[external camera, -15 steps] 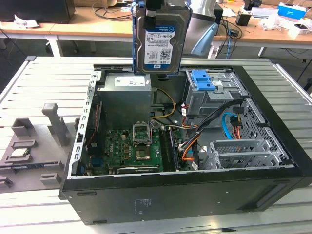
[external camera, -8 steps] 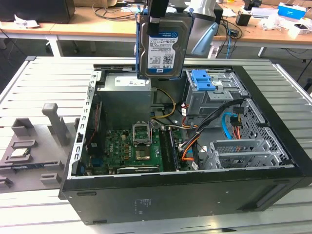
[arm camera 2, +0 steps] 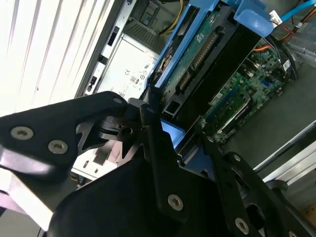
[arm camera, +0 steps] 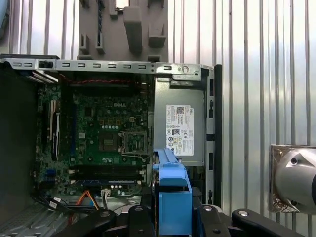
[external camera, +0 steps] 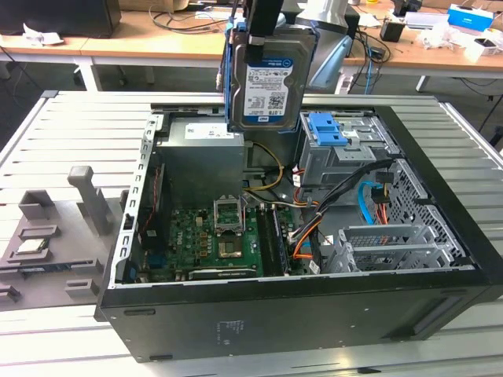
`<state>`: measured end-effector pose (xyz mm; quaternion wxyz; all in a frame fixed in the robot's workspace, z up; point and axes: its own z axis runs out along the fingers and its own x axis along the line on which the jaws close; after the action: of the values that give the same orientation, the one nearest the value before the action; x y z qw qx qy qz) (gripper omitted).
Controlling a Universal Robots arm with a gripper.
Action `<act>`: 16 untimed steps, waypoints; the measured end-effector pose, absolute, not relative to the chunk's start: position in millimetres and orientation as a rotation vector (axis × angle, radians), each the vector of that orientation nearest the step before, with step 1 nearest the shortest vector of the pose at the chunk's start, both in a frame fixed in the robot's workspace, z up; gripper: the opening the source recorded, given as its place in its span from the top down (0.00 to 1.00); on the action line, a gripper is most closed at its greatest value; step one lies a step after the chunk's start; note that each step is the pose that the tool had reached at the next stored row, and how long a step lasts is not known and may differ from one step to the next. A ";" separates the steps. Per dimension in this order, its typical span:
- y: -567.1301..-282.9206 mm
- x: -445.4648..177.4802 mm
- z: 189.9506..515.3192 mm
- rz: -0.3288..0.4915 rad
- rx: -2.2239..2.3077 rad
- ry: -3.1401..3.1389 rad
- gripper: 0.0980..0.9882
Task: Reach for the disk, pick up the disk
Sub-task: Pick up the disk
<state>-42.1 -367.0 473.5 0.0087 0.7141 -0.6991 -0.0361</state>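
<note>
Our gripper [external camera: 263, 38] has its fingers [arm camera 2: 159, 153] clamped on the top edge of the disk [external camera: 269, 86], which hangs upright, label outward, above the open computer case [external camera: 314, 314]. We judge it stiff, fairly heavy and shock-sensitive. The plastic-railed edges offer the surest hold, while the bare metal faces may slip.

Black gripper [arm camera 2: 175, 132] clamps the blue-railed disk [arm camera 2: 197, 54] — green motherboard [arm camera 2: 252, 74] lies beyond it
</note>
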 end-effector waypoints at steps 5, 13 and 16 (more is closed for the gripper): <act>-369.3 -42.0 473.5 -0.113 2.231 -2.184 0.70; -386.6 -42.1 473.5 -0.113 2.231 -2.184 0.70; -391.5 -42.1 473.4 -0.113 2.231 -2.184 0.70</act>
<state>-42.1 -391.5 473.4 0.0087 0.7141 -0.6991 -0.0361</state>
